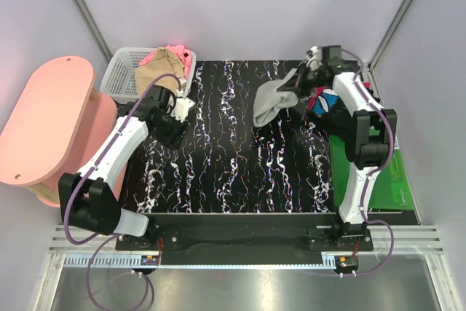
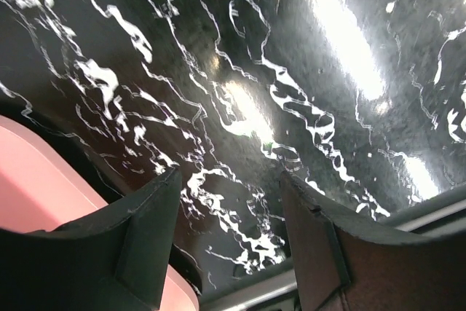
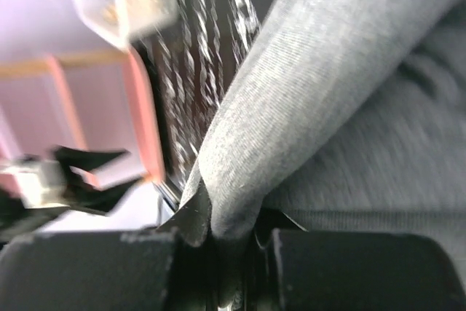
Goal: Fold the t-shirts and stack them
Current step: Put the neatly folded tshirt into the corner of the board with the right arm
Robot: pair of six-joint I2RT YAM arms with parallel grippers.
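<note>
The light-grey t-shirt (image 1: 273, 100) hangs bunched over the far right of the black marbled table (image 1: 226, 158). My right gripper (image 1: 300, 78) is shut on a fold of it; the right wrist view shows the grey cloth (image 3: 291, 107) pinched between the jaws. A black t-shirt with pink-blue-white print (image 1: 324, 101) lies on the green board, partly under the right arm. A tan t-shirt (image 1: 159, 69) and a pink t-shirt (image 1: 175, 52) lie in the white basket. My left gripper (image 1: 173, 130) is open and empty over the table's left side; its fingers (image 2: 156, 223) stand apart above bare marble.
The white lattice basket (image 1: 120, 74) stands at the far left corner. A pink oval side table (image 1: 44, 121) stands left of the table. The green board (image 1: 389, 180) lies along the right edge. Grey walls enclose the back and sides.
</note>
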